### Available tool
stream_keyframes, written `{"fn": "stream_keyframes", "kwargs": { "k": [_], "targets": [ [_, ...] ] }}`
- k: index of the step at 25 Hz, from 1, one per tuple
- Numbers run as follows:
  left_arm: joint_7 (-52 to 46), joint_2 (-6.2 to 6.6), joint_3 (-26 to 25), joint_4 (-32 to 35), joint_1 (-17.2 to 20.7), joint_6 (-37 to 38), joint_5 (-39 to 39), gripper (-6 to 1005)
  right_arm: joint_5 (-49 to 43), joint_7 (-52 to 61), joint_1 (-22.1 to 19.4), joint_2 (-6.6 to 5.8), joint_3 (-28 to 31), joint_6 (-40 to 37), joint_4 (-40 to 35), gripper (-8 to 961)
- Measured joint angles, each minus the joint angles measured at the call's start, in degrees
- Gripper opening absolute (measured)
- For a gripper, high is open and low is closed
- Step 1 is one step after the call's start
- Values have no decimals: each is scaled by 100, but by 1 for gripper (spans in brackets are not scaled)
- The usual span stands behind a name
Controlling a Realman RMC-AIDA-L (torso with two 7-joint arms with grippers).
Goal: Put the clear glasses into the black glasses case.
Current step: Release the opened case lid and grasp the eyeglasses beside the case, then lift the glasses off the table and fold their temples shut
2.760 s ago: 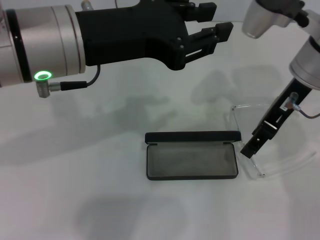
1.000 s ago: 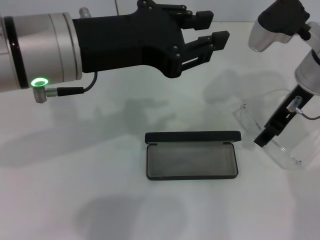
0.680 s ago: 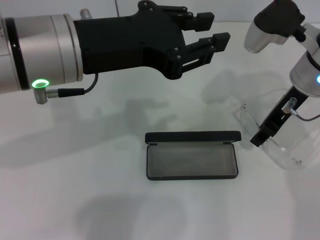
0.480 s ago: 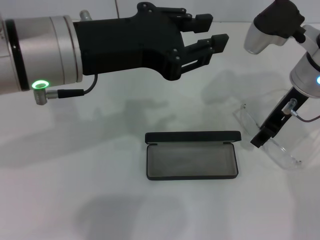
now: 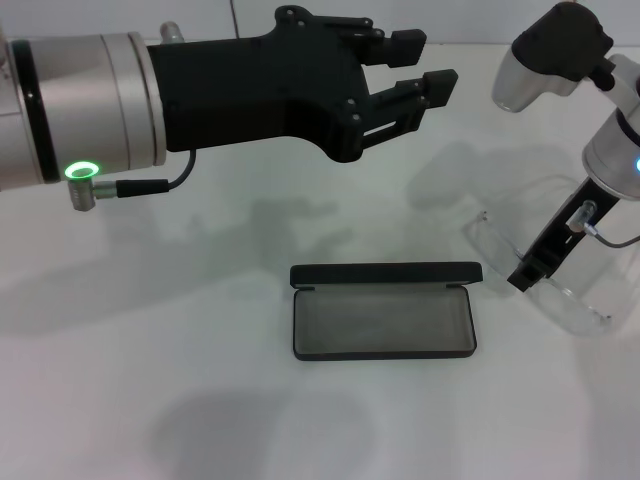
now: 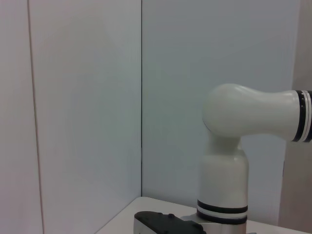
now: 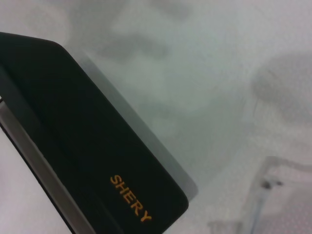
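The black glasses case (image 5: 383, 322) lies open in the middle of the white table, grey lining up and lid (image 5: 385, 273) standing along its far edge. Just to its right, my right gripper (image 5: 523, 276) is closing on the clear glasses (image 5: 578, 312), which rest on the table with the lens front facing the case's right end. In the right wrist view the lid with orange lettering (image 7: 129, 197) fills the lower left, and a bit of the clear glasses (image 7: 273, 195) shows beside it. My left gripper (image 5: 428, 60) hovers open, high over the table's far side.
White tabletop (image 5: 200, 400) surrounds the case on the left and front. In the left wrist view a pale wall and the white elbow of the right arm (image 6: 229, 146) appear.
Since 2.8 s ago, my right gripper has come down onto the clear glasses and started closing on them. Over the last second it only shifted slightly. The left arm stayed put.
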Motion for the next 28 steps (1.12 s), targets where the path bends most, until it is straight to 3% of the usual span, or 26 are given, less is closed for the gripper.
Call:
{"fn": "stream_keyframes", "kwargs": {
  "k": [3,12,17,23,28],
  "targets": [
    [0,0,0,-2,0,2,1,345,0,-1,-19,0,0,11,0,224],
    [0,0,0,-18,83,8,1,342,-23,3,-70,0,0,-7,-47,163],
    [0,0,-39,38,184,9,1,341,-49,24,-300,-10,24,-125,-568,138],
    [63,0,-113,48,235,9,-104,340,15,5,-958,-45,510,-633,-2282,127],
    [455,3,-369,58,370,142,-606,338,1437,-910,-2111,-47,1075,-756,-4348,121]
  ]
}}
